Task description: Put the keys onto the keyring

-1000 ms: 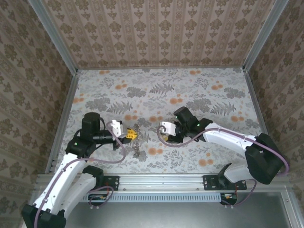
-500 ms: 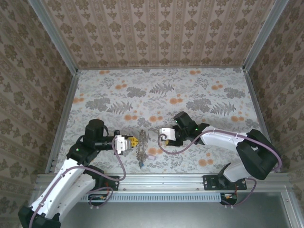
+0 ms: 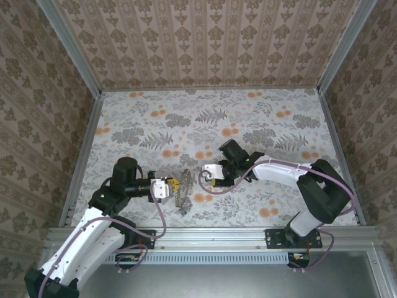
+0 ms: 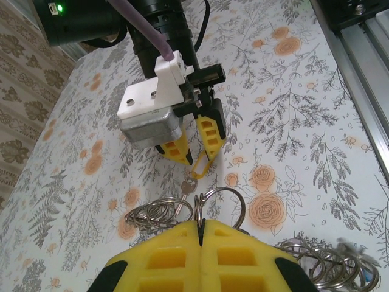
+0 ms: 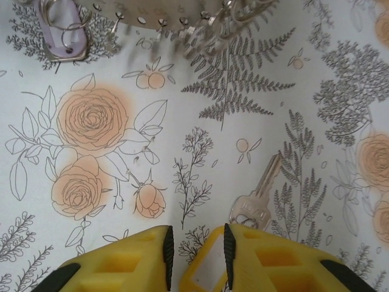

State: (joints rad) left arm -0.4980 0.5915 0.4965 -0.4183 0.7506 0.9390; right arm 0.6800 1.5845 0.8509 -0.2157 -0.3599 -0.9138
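Note:
The keyring (image 3: 183, 194) is a chain of steel rings hanging from my left gripper (image 3: 172, 184). In the left wrist view that gripper (image 4: 200, 226) is shut on one ring of the keyring (image 4: 226, 196); further rings trail off to either side. My right gripper (image 4: 194, 159) faces it, low over the table, jaws a little apart. A brass-gold key (image 5: 255, 198) lies flat just outside the right gripper (image 5: 194, 240), beside one finger; a thin yellow frame-like piece sits against that finger's pad. A lilac key (image 5: 64, 33) tag hangs from the keyring's near end.
The floral tabletop (image 3: 248, 118) stretches back to patterned walls. An aluminium rail (image 3: 211, 236) runs along the near edge.
My left gripper has lowered the keyring. My right gripper has moved left towards it and dropped low, its jaws narrowing.

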